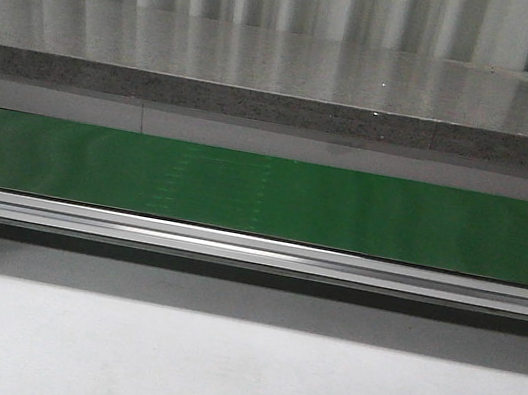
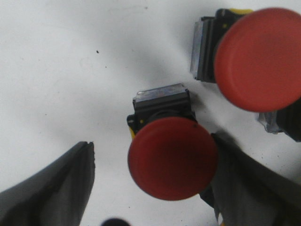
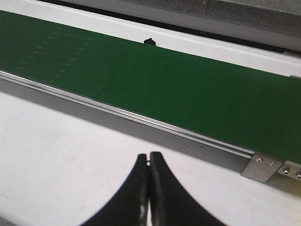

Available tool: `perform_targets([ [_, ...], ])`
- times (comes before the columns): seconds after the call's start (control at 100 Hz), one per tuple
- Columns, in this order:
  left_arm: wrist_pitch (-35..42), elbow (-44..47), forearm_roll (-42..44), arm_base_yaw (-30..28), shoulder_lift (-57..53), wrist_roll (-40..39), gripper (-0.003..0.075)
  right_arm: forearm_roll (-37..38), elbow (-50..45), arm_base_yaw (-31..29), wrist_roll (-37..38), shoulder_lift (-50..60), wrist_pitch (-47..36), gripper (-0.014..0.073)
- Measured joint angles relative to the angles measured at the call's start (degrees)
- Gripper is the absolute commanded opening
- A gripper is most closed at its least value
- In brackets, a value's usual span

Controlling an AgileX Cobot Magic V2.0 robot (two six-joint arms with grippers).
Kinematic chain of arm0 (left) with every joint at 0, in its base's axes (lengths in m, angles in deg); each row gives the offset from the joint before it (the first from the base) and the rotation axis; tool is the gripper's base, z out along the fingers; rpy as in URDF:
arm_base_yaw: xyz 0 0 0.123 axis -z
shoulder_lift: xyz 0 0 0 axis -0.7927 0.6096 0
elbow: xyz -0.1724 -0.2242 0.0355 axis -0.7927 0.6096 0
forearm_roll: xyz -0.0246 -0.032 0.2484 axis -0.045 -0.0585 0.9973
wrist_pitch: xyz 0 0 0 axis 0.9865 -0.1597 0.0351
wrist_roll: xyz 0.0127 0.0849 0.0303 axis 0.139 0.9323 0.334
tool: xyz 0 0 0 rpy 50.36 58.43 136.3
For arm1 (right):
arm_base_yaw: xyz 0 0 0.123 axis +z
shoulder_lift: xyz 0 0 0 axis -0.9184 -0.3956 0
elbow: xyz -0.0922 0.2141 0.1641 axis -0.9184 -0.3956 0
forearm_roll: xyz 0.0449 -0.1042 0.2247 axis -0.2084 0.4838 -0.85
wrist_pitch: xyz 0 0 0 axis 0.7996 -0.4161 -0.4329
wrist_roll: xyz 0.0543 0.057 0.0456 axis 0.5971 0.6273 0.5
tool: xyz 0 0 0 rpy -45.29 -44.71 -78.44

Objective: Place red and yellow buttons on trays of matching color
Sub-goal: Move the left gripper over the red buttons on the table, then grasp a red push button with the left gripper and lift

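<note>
In the left wrist view we look straight down on a white table [image 2: 70, 70] and see the left gripper [image 2: 153, 183] with its jaws set wide apart around a red button [image 2: 172, 157]. This is a mushroom-headed push button with a black housing and a clear block at its back. One dark finger [image 2: 51, 188] stands well clear of the red cap, while the other finger [image 2: 249, 188] sits just beside the cap's edge (whether it actually touches we cannot tell). A second red button [image 2: 258, 59], larger in the frame, lies near the first, toward two o'clock from it, with a sliver of yellow showing behind its housing. Part of a further dark and clear piece peeks out just below that second cap, too cropped for us to name. From the right wrist view we see the right gripper [image 3: 149, 188] with its two black fingers pressed together and nothing between them, hanging above the white table with the green conveyor belt [image 3: 164, 89] and its metal side rail [image 3: 141, 125] beyond it. The front view gives us only the belt [image 1: 264, 198], its silver rail [image 1: 255, 252], the white tabletop in the foreground and a grey counter behind; no arm, button or tray appears there.
</note>
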Motion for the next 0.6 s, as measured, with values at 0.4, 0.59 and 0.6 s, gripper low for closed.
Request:
perform_targets([
  [0.4,0.8,0.0,2.0,0.0,0.0,1.0,0.008,0.0,0.0,0.0,0.0,0.0,0.0,-0.0053],
  [0.59,-1.0,0.0,4.5,0.9,-3.7,5.6,0.008,0.0,0.0,0.0,0.0,0.0,0.0,-0.0053],
  [0.6,-1.1,0.0,4.5,1.0,-4.0,6.0,0.008,0.0,0.0,0.0,0.0,0.0,0.0,-0.0053],
])
